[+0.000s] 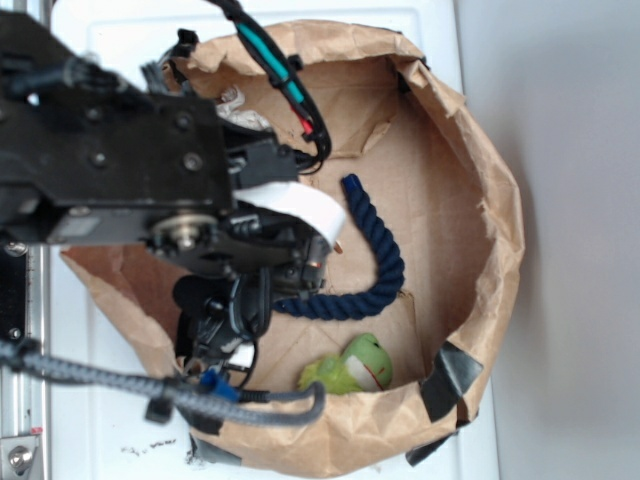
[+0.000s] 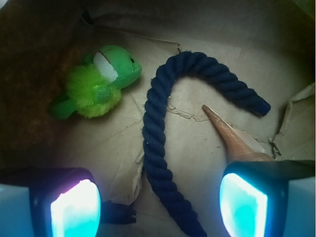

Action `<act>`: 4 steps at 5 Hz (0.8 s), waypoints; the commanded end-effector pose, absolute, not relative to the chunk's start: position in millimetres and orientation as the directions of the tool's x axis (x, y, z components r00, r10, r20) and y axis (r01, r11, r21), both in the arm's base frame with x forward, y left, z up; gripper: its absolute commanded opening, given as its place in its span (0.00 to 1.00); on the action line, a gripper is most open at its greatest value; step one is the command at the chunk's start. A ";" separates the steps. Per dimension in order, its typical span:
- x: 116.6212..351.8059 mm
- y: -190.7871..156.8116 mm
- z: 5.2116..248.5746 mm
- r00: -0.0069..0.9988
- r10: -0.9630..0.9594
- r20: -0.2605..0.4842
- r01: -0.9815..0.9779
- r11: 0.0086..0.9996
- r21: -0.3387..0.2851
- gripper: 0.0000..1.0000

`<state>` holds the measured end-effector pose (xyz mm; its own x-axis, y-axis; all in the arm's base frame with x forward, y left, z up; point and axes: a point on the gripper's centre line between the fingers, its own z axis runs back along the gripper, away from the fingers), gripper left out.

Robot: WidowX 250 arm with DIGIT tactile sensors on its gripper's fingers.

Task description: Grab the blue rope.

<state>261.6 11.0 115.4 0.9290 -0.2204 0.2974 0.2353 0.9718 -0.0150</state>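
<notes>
Pincer (image 2: 158, 205) held apart, nothing clamped. Blue rope (image 2: 155, 128) seen curved on paper bag (image 1: 490, 200) floor, between pads. Judged soft, limp, light; straight mid-length best pinched.

The rope (image 2: 157, 129) is thick twisted strands of navy fibre, matt and slightly fuzzy; the bag (image 1: 498, 235) is brown paper, creased and dull, torn in places on its floor (dark tape patches at the rim); the toy (image 2: 101, 81) is green plush, shaggy at one end, smoother cloth at the other; the cone (image 2: 232, 139) looks smooth, tan and faintly ridged; the gripper (image 2: 159, 205) pads glow glossy and translucent; the arm (image 1: 110, 150) is matt black.
</notes>
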 end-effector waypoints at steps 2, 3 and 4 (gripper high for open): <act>265.5 13.5 130.6 0.917 -0.225 0.330 0.236 0.972 0.007 1.00; 272.0 0.7 105.6 0.910 -0.259 0.324 0.263 0.964 0.034 1.00; 280.9 -4.9 84.7 0.915 -0.251 0.315 0.232 0.968 0.098 1.00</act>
<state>273.6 4.9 68.5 0.9362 -0.2257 0.2694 0.2125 0.9741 0.0777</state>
